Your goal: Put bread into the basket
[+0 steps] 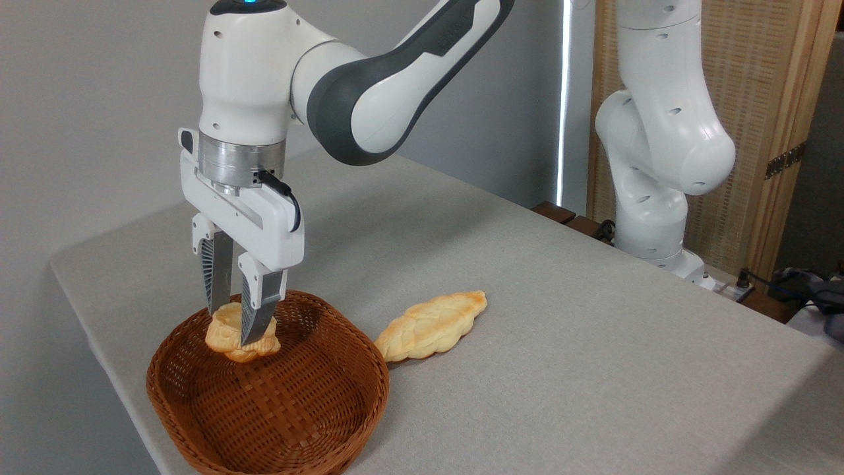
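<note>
- Claw (235, 328) first: it's opening around the bread (239, 335), one finger on each side of that little knotted bun, pointing straight down from the wrist.
- Bread is inside the outline of the basket (198, 369), toward its back-left part. Looks like it's hanging a bit above the woven floor, but honestly I can't tell if the underside is already touching.
- Risk one: if the fingers let go while the bun is clear of the basket floor, a roundish bun could bounce or roll. The walls look tall enough to catch it, so probably minor.
- Risk two: the bun sits close to the basket's back wall. Any drift further back before release and it might land on the braided rim and tip out onto the table (560, 330).
- Risk three: pushing down too far. The basket is light wicker and the fingers could press into the weave, squash the bun, or shove the whole basket sideways.
- Risk four: soft bread might stick to a finger on opening and get lifted out again.
- Longer braided loaf (432, 324) lies just right of the basket, almost touching its rim. A nudged basket would bump it.
</note>
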